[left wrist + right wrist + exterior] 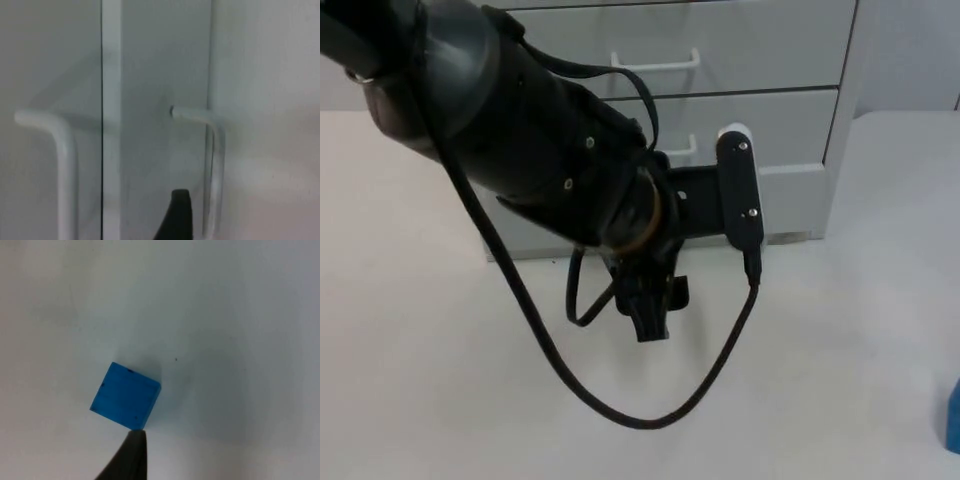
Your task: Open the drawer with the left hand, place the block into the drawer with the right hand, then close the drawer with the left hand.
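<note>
Reaching the left gripper (650,300) toward the drawer (770,130) front, its handle (212,165) just ahead for pulling, jaw spacing impossible to tell, while hovering the right gripper (131,455) just above the blue block (125,403) on the table (840,330), ready for picking.

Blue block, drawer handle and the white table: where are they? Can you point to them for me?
blue block (125,402): right wrist view, middle of its top face.
drawer handle (212,150): left wrist view, on the white bar.
white table (440,400): top view, a bare patch.
</note>
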